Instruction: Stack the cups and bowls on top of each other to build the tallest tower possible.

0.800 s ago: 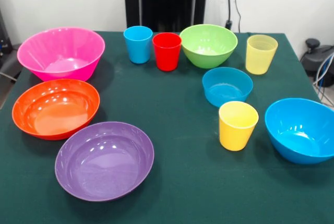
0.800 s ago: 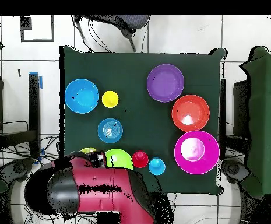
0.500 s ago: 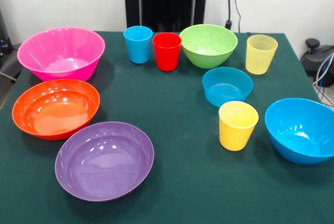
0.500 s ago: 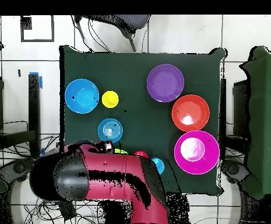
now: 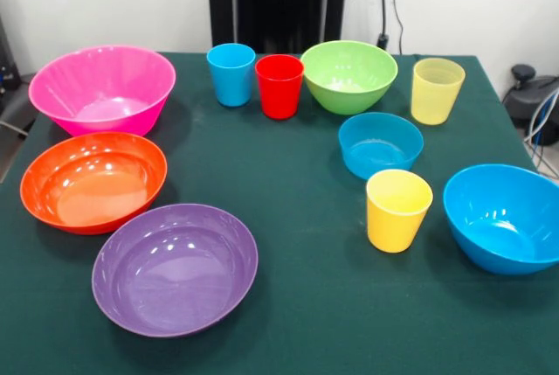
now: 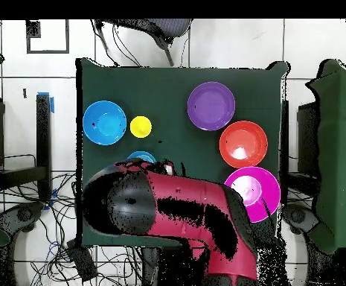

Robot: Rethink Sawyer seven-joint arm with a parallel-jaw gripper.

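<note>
Bowls and cups all sit apart and upright on the tabletop [image 5: 306, 200], nothing stacked; the arm [image 6: 183, 216] covers its near edge, gripper hidden, so flipping the pink bowl [image 5: 102, 88] seems next.

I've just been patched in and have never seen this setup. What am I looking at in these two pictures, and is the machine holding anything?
One picture looks across a green table; the other looks straight down. The red and black shape in the overhead view is the robot arm, swung over the table's edge. Its gripper is not visible, but it is holding nothing. On the table, all upright and unstacked: a pink bowl, orange bowl, purple bowl, green bowl, two blue bowls, and blue, red and two yellow cups.
</note>
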